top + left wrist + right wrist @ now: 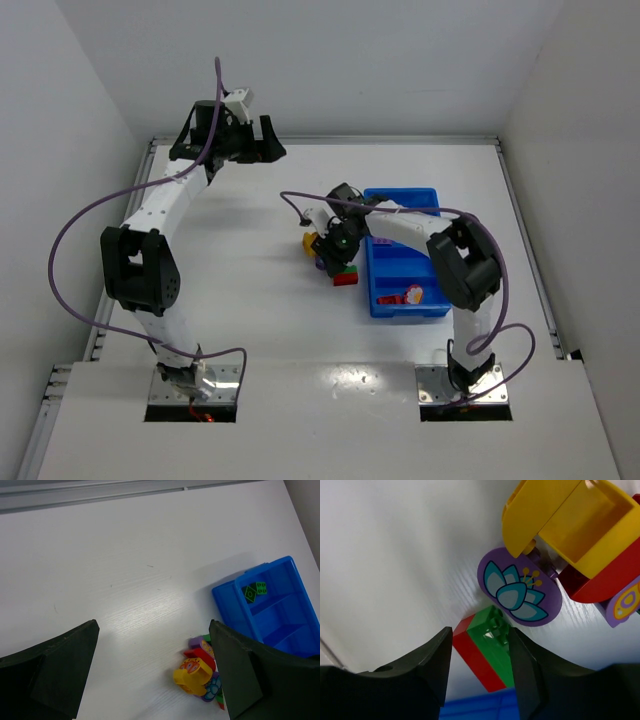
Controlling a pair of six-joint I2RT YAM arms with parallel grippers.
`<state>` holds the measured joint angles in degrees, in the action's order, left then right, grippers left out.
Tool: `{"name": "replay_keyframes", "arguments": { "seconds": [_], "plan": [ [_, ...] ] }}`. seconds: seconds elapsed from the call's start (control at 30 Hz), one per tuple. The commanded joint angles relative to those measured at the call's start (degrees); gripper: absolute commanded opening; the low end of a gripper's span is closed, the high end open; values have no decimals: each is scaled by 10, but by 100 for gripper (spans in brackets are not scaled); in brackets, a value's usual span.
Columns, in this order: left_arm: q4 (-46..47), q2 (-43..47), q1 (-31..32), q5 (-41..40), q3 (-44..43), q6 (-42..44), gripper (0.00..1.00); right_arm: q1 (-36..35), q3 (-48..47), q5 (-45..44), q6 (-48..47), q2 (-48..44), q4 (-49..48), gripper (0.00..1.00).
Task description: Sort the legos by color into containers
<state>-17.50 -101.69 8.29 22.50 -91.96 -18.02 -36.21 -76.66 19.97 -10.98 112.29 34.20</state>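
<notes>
A red-and-green lego (487, 645) stands on the table beside the blue tray (395, 265), and my right gripper (480, 635) straddles it. The right finger lies against its green side, and a thin gap shows by the left finger, so the jaws are open. Just beyond it lies a heap: a purple flower piece (520, 585), a yellow lego (565, 520) and a red one (605, 585). The overhead view shows the right gripper (335, 262) low at that heap. My left gripper (268, 140) hangs wide open and holds nothing at the far left. Its wrist view shows the heap and the blue tray by its right finger.
The tray's compartments (280, 620) hold two green dice-printed legos (255, 590) at the far end and a red-and-yellow piece (412, 295) at the near end. The tray's blue wall (480, 710) is right behind the right fingers. A purple cable (290, 195) trails over the table.
</notes>
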Motion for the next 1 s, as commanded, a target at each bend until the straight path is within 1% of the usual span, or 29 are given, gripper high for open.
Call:
{"name": "replay_keyframes", "arguments": {
  "seconds": [0.0, 0.1, 0.17, 0.3, 0.33, 0.4, 0.77, 0.97],
  "plan": [
    [11, 2, -6, 4, -1, 4, 99, 3, -18, -12, -7, 5, -33, 50],
    [11, -4, -6, 10, -1, 4, 99, 3, -18, -20, -7, 10, -52, 53],
    [11, -4, -6, 10, -1, 4, 99, 3, -23, -20, -7, 10, -57, 53],
    [11, -9, -6, 15, -1, 4, 99, 3, -24, -52, -7, 15, -78, 61],
    [11, -9, -6, 15, -1, 4, 99, -3, -24, -58, -7, 21, -83, 66],
    [11, -14, -6, 15, -1, 4, 99, -3, -30, -69, -7, 21, -95, 71],
    [6, -19, -6, 15, -6, 10, 99, -13, -47, -38, -59, 45, -111, 72],
    [1, -19, -11, 15, -6, 10, 99, -31, -53, -18, -95, 57, -90, 72]
  ]
}}
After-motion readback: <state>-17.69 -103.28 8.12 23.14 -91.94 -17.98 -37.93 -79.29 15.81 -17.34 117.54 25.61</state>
